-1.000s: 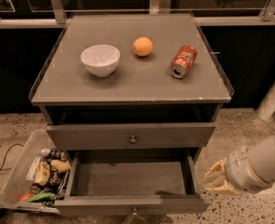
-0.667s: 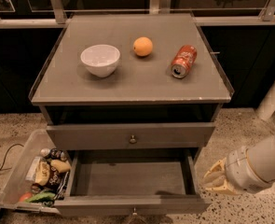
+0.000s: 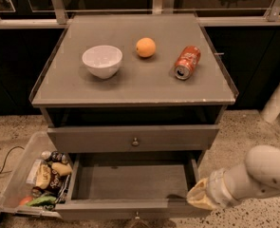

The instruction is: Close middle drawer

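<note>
Currently, the middle drawer is found wide open, the gripper apparently positioned at its right front corner, grip state undetermined.

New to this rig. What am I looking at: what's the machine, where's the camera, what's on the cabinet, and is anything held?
There is a single camera view. It looks down at the front of a grey cabinet, and where the camera is mounted is not on record. The pale arm at lower right belongs to a mobile robot with one arm. Its gripper is at the right front corner of the middle drawer, which is pulled out and looks empty. I see nothing held. On top are a white bowl, an orange and a red can lying on its side. The top drawer is pushed in. A clear bin of snacks sits on the floor to the left.
</note>
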`<state>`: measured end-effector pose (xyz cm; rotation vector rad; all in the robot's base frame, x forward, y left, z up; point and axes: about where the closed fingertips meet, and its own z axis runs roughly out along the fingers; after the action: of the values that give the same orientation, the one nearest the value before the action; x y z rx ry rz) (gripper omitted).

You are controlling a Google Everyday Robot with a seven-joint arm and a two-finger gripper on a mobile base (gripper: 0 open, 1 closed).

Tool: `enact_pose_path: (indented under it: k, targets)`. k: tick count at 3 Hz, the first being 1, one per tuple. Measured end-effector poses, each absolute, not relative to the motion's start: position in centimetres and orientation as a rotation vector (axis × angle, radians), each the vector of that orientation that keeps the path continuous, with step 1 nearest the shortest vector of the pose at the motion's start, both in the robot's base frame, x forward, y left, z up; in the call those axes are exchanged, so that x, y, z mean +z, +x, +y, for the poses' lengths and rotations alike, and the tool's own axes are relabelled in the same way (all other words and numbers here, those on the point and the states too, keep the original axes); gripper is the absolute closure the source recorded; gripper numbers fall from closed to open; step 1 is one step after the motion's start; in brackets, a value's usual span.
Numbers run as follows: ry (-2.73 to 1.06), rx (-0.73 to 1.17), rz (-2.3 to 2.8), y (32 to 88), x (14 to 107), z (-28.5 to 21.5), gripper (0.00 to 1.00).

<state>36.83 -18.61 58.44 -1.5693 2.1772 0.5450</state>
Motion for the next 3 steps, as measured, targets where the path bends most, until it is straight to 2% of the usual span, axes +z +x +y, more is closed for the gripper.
enact_pose_path:
  k: [1,3]
  targets:
    - [-1.474,0.556,2.185,37.8,52.1,-17.7,1.0]
    - [-1.449,0.562,2.179,35.5,45.7,-15.3,1.0]
